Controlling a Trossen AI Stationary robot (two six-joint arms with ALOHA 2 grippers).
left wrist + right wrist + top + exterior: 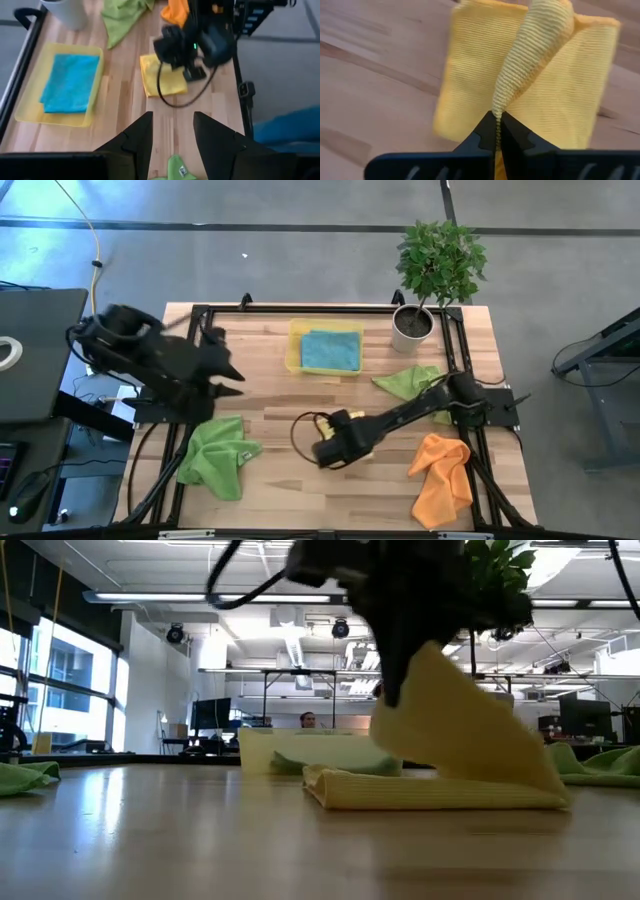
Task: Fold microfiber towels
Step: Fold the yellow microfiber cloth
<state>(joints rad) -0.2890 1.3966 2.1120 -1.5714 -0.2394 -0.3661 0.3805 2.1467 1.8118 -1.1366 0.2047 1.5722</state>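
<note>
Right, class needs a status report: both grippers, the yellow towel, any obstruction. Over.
Right gripper shut on yellow towel, one layer lifted mid-table. Left gripper open, empty, waiting at table's left side. Nothing obstructing.

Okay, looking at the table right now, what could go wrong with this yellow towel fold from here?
The right gripper pinches only a thin ridge of the yellow towel, so the cloth might slip free mid-fold. The lifted flap hangs skewed over the folded part, so the edges may land uneven. The arm's loose cable loops in the air by the wrist and could drag the towel.
</note>
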